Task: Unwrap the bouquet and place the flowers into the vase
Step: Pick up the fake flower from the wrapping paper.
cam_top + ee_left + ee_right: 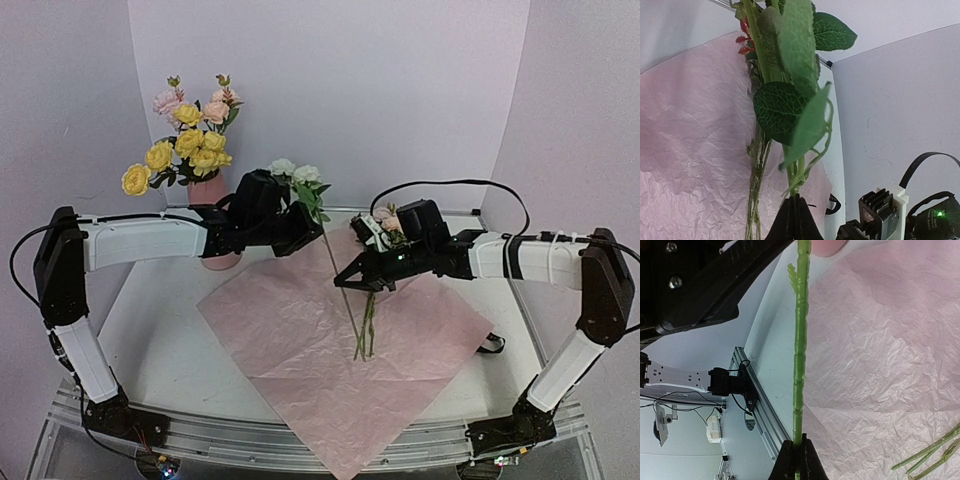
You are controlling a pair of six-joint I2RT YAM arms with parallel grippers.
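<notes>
Top external view shows both arms meeting over the far half of the pink paper sheet [300, 350], and both hold one thing. The left gripper [314, 232] is pinched tight on the cream-flowered stem [333, 255] just under its leaves [785, 110]. The right gripper [343, 280] is pinched tight on the same stem lower down, nearer the sheet's middle.

That double grip is what worries us. If the arms move apart or twist before one lets go, we expect the thin stem to bow, kink or slide through a jaw. If the wrong one lets go, the top-heavy head could swing. The vase [210, 190] stands just off the sheet's far-left corner, partly behind the left forearm (whether they touch, we cannot tell). It already carries yellow and pink blooms [195, 150]. We judge its narrowing mouth crowded, so a long stem may snag there or nudge the tall body over. The loose stems [365, 335] lying toward the sheet's right side could also be dragged along.

The stem is slim, ridged, pale green and looks like plastic. The leaves are broad, veined and cloth-like, and the cream blooms [295, 172] are small and round. The sheet is matte, finely crinkled and light enough to shift. The vase is smooth and matte salmon-pink.
</notes>
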